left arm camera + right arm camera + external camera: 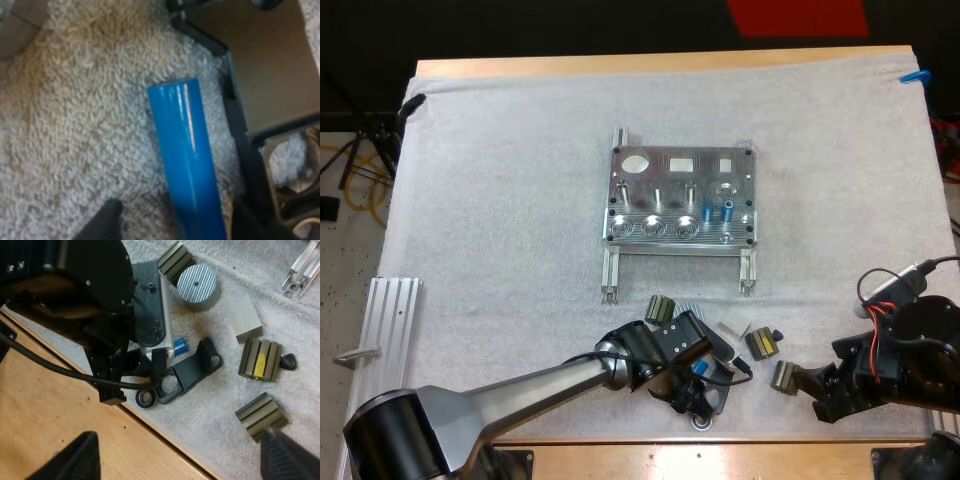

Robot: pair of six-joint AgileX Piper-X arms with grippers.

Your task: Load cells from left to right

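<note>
The metal fixture [680,200] sits mid-mat with two blue cylinders [718,210] standing in its right side. Another blue cylinder [187,160] lies on the mat near the front edge. My left gripper [175,225] is low over it, open, with one black finger [105,222] well off one side and the other close to the opposite side. In the high view that gripper [698,388] is beside a black bracket [720,395]. My right gripper [182,460] is open, high above the mat. It also shows in the high view [810,385].
Several grooved dark parts [662,308] [761,344], a round metal puck [197,285], a silver block [242,317], a black bracket [195,370] and a bearing ring [145,399] lie near the mat's front edge. An aluminium rail [390,320] lies at the left.
</note>
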